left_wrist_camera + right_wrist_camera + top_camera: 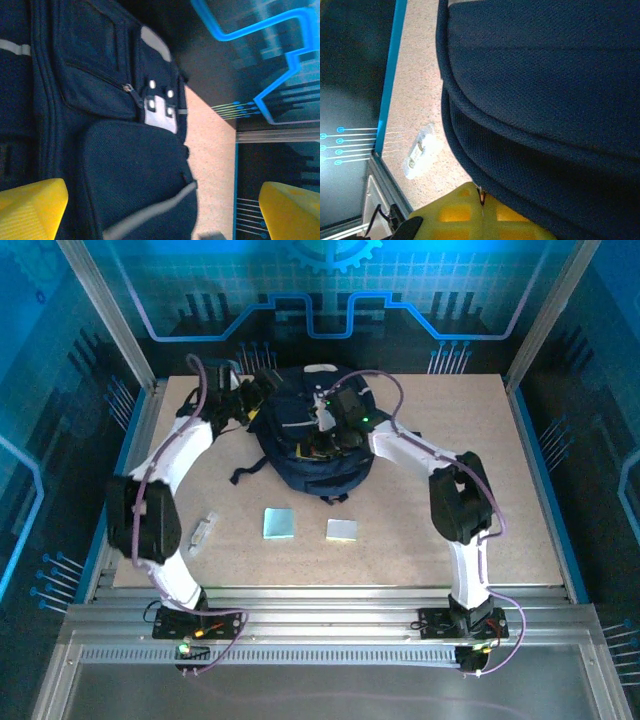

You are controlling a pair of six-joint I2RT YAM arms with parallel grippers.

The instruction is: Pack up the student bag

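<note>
We see the left gripper with its jaws spread wide, one yellow fingertip at each lower corner of the left wrist view and nothing between them but dark fabric lying below. Under that gap lies the student bag, showing a zipped pocket with its zip pull and a grey patch set with small rivets. Past the bag's edge a strip of bare tabletop runs to a blue border.

On the right gripper the jaws are closed, the yellow fingers pressed together with only a thin seam between them. Their tips touch the lower rim of the bag. A small dark bit sits at the seam, and we cannot tell whether it is pinched. Beside the bag, a clear plastic item lies on the tabletop.

From above, we find the student bag in the middle of the tabletop's far half, close to the far edge, its black straps trailing toward the left. The left gripper is at the bag's far left side. The right gripper is over its middle. Toward the near edge lie a light blue pad and a smaller pale pad, side by side but apart, with the clear plastic item left of them.
</note>
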